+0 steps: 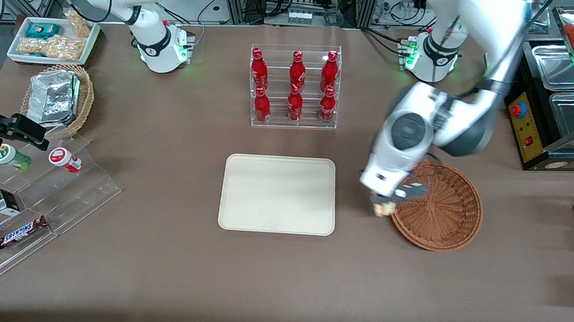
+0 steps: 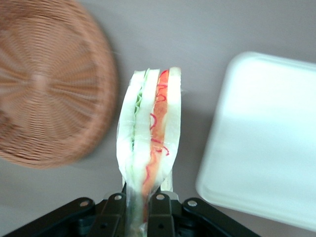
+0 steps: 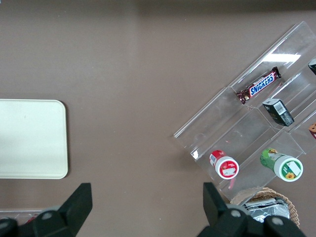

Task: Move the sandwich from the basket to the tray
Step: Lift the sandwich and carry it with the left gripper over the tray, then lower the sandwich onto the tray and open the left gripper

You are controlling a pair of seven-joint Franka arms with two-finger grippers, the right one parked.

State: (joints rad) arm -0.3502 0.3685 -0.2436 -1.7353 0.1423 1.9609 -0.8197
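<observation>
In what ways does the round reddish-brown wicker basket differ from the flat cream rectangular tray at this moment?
The round reddish-brown wicker basket is woven and circular; the flat cream rectangular tray is smooth, with rounded corners. The basket lies toward the working arm's end of the table, the tray near the middle. The gripper, shut on the triangular sandwich, hovers by the basket's rim, apart from the tray. Both hold nothing.

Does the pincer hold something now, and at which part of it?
Yes. The pincer is shut on the sandwich, gripping one narrow end across its layers, between the basket and the tray.
</observation>
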